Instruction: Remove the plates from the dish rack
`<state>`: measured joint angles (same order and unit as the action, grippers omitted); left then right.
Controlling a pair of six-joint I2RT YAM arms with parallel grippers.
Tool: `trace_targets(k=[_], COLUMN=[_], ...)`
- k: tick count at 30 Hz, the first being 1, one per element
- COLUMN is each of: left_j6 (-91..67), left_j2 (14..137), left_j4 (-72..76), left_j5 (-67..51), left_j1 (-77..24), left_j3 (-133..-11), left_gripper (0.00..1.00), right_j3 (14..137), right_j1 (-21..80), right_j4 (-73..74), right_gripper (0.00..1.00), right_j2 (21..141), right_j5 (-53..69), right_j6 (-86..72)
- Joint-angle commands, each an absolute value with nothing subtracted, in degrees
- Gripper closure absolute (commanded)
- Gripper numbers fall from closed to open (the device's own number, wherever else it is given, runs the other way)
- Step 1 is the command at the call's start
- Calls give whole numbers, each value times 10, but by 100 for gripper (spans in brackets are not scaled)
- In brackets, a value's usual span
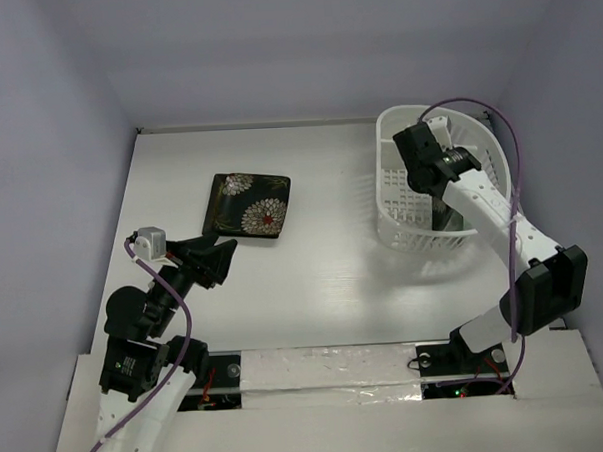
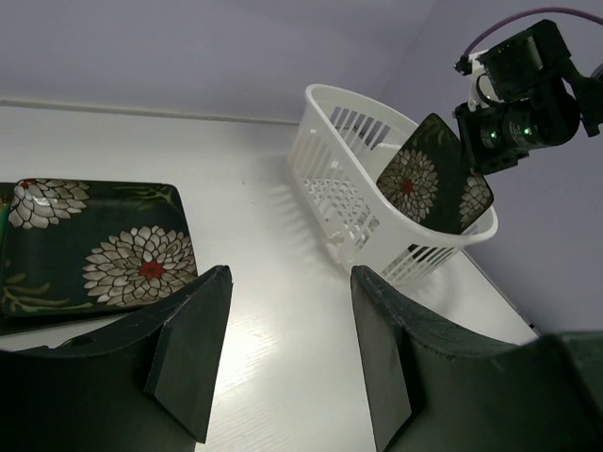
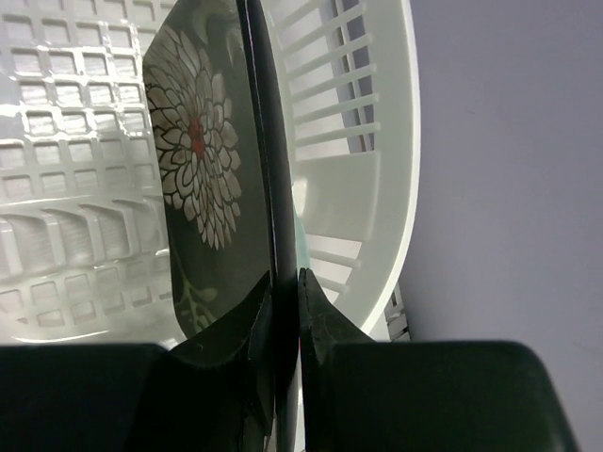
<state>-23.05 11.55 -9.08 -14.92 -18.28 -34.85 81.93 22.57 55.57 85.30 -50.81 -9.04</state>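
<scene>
The white dish rack (image 1: pixel 407 231) stands at the back right. My right gripper (image 3: pixel 283 287) is shut on the rim of a black flower-patterned plate (image 3: pixel 207 169) and holds it on edge inside the rack (image 3: pixel 367 198). The left wrist view shows that plate (image 2: pixel 424 184) standing up out of the rack (image 2: pixel 349 179). A second black flower plate (image 1: pixel 252 205) lies flat on the table; it also shows in the left wrist view (image 2: pixel 94 250). My left gripper (image 1: pixel 219 260) is open and empty just in front of it, its jaws wide apart (image 2: pixel 287 353). A pale green edge shows behind the held plate.
The white table (image 1: pixel 324 285) is walled by pale lavender panels on three sides. A purple cable (image 1: pixel 515 177) runs along the right arm above the rack. The arm bases sit at the near edge.
</scene>
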Motion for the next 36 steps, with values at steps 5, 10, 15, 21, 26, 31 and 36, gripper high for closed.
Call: trace_targets(k=[5, 10, 15, 21, 26, 31, 36], left_j6=[-234, -235, -235, -235, -235, -235, -234], left_j2=[125, 127, 129, 134, 141, 147, 149], left_j4=[-67, -68, -68, -67, -68, -69, -69], left_j5=[-149, -148, -148, -147, -148, -146, -146], left_j1=[-185, -185, -185, -180, -175, -175, -175], left_j3=[-346, -346, -346, -346, -346, -346, -346], left_gripper=[50, 50, 50, 50, 50, 50, 50], right_j3=[949, 996, 1018, 976, 849, 810, 810], right_j1=[255, 274, 308, 343, 372, 405, 425], right_j4=[541, 546, 531, 401, 181, 28, -95], right_gripper=[100, 100, 100, 100, 100, 100, 100], right_j2=[770, 725, 689, 631, 644, 735, 847], right_j5=[-577, -572, -543, -428, -201, -121, -104], right_j6=[-100, -111, -125, -162, -246, -361, -465])
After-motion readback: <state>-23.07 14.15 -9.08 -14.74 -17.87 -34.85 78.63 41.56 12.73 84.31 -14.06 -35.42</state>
